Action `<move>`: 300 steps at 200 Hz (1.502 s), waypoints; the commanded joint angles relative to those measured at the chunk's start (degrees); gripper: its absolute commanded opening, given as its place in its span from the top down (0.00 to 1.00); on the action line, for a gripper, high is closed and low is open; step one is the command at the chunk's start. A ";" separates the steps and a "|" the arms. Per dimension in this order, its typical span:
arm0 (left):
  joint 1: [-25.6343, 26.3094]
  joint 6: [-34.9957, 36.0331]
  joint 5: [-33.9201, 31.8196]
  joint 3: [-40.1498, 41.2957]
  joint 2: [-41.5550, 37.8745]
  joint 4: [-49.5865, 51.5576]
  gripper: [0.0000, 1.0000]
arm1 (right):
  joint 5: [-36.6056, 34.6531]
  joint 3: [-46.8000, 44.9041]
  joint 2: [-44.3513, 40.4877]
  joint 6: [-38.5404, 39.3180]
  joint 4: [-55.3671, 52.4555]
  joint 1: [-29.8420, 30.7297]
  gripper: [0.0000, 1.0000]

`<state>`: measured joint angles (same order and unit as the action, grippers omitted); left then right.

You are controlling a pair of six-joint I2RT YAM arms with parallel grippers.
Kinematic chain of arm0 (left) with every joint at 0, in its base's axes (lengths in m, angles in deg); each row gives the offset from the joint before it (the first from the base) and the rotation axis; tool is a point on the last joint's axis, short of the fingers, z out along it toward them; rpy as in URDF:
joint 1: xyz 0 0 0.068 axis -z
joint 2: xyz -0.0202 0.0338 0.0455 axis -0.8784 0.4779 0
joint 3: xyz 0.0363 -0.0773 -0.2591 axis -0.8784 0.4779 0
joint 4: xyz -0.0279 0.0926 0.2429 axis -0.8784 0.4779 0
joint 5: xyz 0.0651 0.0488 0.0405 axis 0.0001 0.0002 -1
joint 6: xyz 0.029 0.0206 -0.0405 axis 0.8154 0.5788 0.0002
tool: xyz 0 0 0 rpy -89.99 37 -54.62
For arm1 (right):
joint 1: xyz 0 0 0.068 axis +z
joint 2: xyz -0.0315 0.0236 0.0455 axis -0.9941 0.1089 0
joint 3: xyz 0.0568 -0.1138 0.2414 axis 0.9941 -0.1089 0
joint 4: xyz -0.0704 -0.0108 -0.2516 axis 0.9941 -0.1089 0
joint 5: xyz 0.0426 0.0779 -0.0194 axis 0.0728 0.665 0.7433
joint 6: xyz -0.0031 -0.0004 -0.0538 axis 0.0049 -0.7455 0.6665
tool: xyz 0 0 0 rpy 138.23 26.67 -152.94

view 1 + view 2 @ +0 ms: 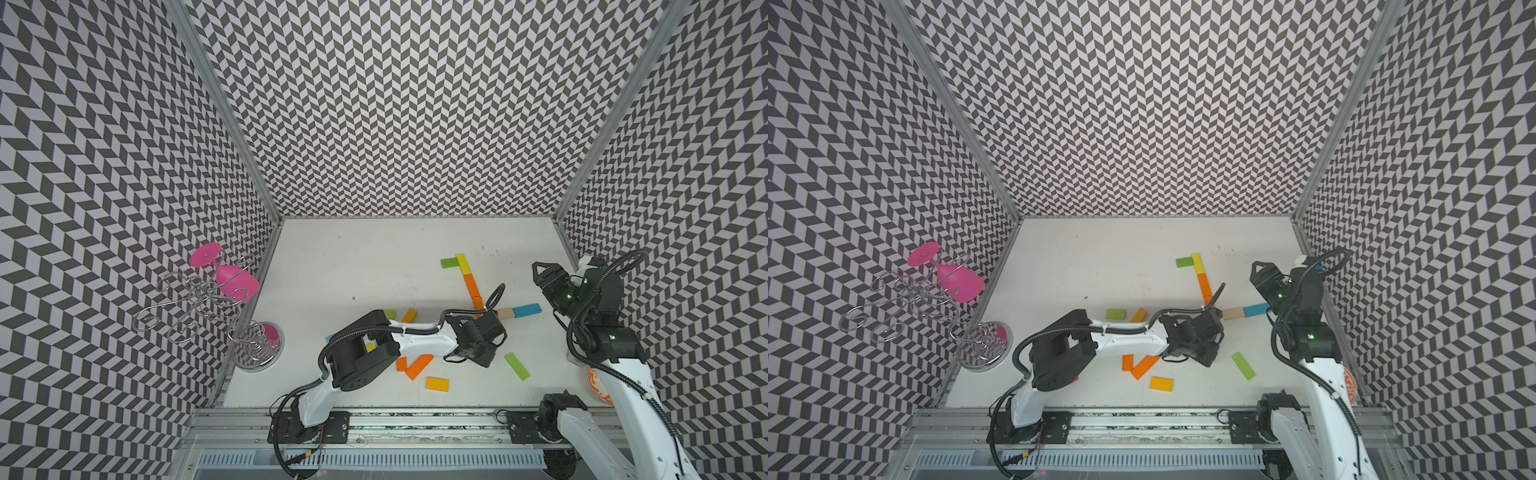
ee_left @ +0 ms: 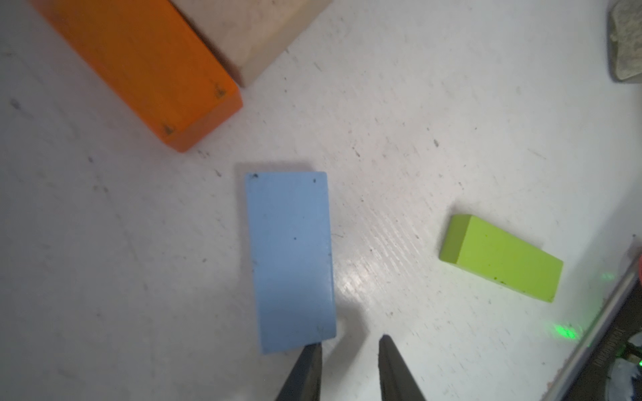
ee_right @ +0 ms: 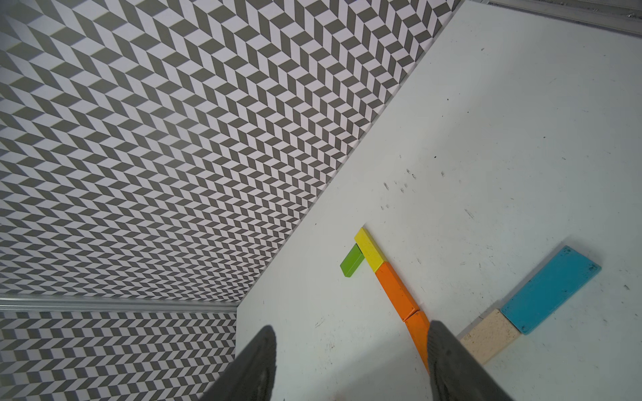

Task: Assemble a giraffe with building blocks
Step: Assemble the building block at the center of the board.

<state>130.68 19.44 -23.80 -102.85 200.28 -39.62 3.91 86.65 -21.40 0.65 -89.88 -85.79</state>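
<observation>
At the left edge of the surface [image 1: 374,257] a wire rack [image 1: 195,299] carries a pink goblet [image 1: 232,276] hung upside down. A clear glass [image 1: 249,353] stands at its foot with something pink showing through it. I cannot tell whether that lies inside. An orange-and-white bowl [image 1: 598,386] is mostly hidden behind the right arm. Its contents do not show, and the marks on it are too small to read.

The giraffe lies flat toward the far right of the surface. A small green block [image 1: 449,262] touches the side of a yellow block [image 1: 462,262]. The yellow block runs end to end into an orange block [image 1: 471,284] and then a second orange block [image 1: 478,301]. A wooden block [image 1: 505,313] and a blue block [image 1: 527,309] lead off toward the right arm. The left arm covers where the second orange block meets the wooden block. A lime block [image 1: 517,366] and an amber block [image 1: 437,383] lie loose nearer the front.

The left claw [image 2: 349,342] points down at the surface, its tips close together with a narrow gap, holding nothing. A pale blue block [image 2: 291,260] lies flat just beside one fingertip, hidden in both top views. The right claw [image 3: 352,328] is raised, its jaws wide and empty. Lettering on a black part at the edge of the left wrist view is too blurred to read.
</observation>
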 commanded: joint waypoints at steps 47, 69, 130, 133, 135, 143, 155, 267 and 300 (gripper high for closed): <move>-0.24 -0.81 0.48 -2.85 1.58 -1.20 0.68 | 0.23 -0.74 -0.14 0.07 3.00 0.11 0.33; -0.59 -0.81 0.44 -3.14 1.77 -1.20 0.67 | 0.30 -0.78 -0.06 0.00 3.01 0.09 0.33; -0.77 -1.06 1.73 -4.03 2.16 -2.16 0.66 | 0.34 -0.65 0.12 0.00 3.02 0.06 0.33; -0.77 -1.02 1.88 -4.02 2.23 -2.16 0.66 | 0.35 -0.64 0.13 0.00 3.02 0.08 0.33; -0.79 -1.03 1.88 -4.02 2.25 -2.23 0.66 | 0.31 -0.62 0.12 0.00 3.01 0.04 0.33; -0.77 -1.12 2.10 -4.11 2.41 -2.25 0.65 | 0.30 -0.68 0.12 0.08 3.02 0.11 0.33; -0.77 -1.07 2.20 -4.19 2.42 -2.33 0.65 | 0.35 -0.78 0.12 0.00 3.10 0.11 0.33; -0.41 -2.01 2.06 -1.63 -5.72 -2.16 0.38 | 0.51 -0.61 0.49 0.00 3.20 0.03 0.33; -0.59 -3.00 2.57 0.80 -7.52 -3.72 0.26 | 0.56 -0.32 0.73 -0.09 3.18 0.09 0.33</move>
<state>129.94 17.48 -21.70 -103.74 195.17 -41.41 4.10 86.13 -20.79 0.65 -89.70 -85.79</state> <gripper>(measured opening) 0.726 0.672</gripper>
